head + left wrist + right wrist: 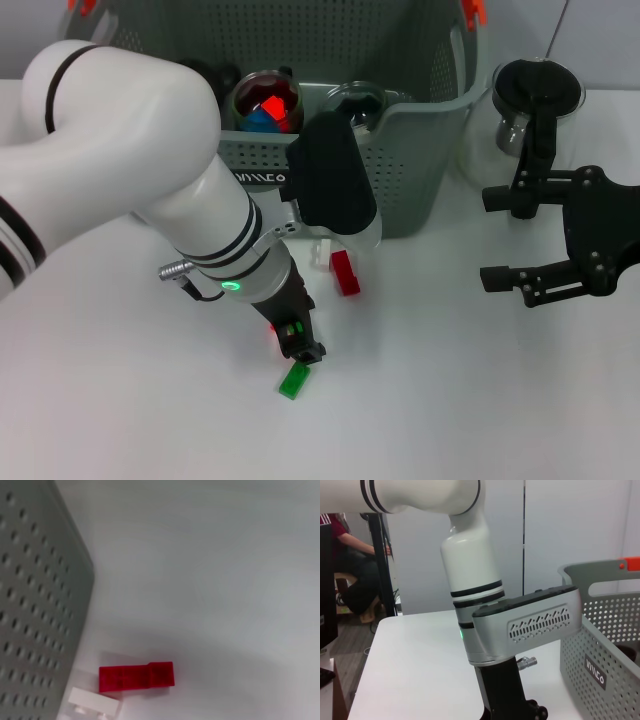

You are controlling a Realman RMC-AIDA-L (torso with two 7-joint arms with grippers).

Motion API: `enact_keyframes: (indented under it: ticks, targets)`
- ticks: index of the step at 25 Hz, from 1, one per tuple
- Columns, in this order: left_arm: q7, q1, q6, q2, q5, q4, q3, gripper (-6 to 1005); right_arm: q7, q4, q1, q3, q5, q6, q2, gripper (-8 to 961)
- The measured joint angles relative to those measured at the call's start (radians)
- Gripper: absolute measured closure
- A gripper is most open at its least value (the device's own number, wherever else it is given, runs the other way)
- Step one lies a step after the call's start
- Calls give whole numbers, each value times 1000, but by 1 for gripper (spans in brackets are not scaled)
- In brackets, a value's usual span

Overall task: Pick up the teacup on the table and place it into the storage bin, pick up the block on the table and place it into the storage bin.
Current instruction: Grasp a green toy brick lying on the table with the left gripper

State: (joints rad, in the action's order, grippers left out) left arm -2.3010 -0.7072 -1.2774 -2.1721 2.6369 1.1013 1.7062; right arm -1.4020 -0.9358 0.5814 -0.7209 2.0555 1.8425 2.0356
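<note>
The storage bin point(420, 150) stands at the back of the table, and its perforated wall point(35, 605) and label point(595, 672) also show in the wrist views. Inside it sit a glass teacup point(268, 105) holding red and blue pieces and a second glass cup point(355, 100). On the table lie a green block point(293, 380), a red block point(345, 272) point(136, 676) and a white block point(322, 252) point(92, 705). My left gripper point(302, 348) points down, its tip just above the green block's far edge. My right gripper point(495, 238) hangs open and empty at the right.
A glass pot point(530, 100) with a black handle stands to the right of the bin, behind my right gripper. My bulky left arm point(150, 180) point(480, 580) covers the bin's left front. Bare white table lies in front and to the right.
</note>
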Motion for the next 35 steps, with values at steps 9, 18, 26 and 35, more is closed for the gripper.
enact_keyframes:
  ticks: [9,18,26,35]
  targets:
    - [-1,0,-4,0,3,-2,-8,486,0,0,0,0,0,0,0,26]
    - [-17,1,-4,0,5,-9,-8,518,0,0,-2,2,0,0,0,25]
    - [-36,-1,-5,-2,6,-12,-2,546,0,0,-2,2,0,0,0,26]
    - [-48,-9,-18,-1,8,-6,0,578,2,0,-2,5,0,0,0,26]
